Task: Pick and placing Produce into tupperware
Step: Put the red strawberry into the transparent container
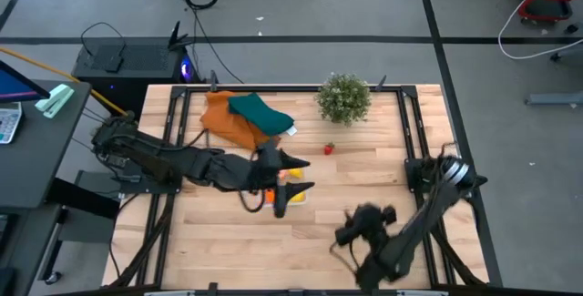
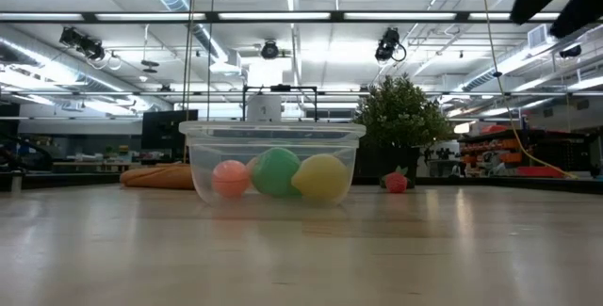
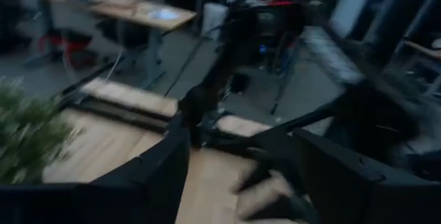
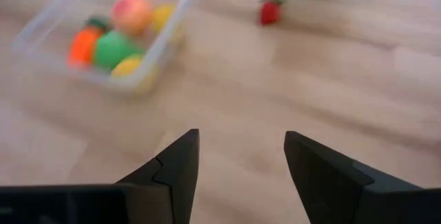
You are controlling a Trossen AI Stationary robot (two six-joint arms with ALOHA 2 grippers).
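High view: the left gripper (image 1: 293, 175) is being held over the middle of the wooden table (image 1: 365, 194), directly above the tupperware (image 1: 293, 194), most of which is being hidden by the arm and its fingers. The left pincer is seen with its two dark fingers apart and nothing between them. The right gripper (image 1: 351, 237) is being kept well above the table, near the table's front edge, well apart from the tub; in the right wrist view its fingers (image 4: 176, 169) are seen spread over bare wood, with nothing clamped. Low view: the clear tupperware (image 2: 273, 160) is being shown standing upright on the table, with a peach piece (image 2: 230, 178), a green piece (image 2: 276, 171) and a yellow piece (image 2: 321, 176) of produce lying side by side inside it. In the right wrist view an orange piece (image 4: 83, 45) is also being shown inside the tub, beside the green one. A red strawberry (image 1: 329, 148) is being left out on the wood, apart from the tub and near the potted plant (image 1: 344, 98). An orange cloth (image 1: 223, 118) and a teal cloth (image 1: 260, 112) are lying together at the table's far side, beside the plant. The left wrist view is blurred; the dark fingers, part of the plant, the table top and the room behind can be told.
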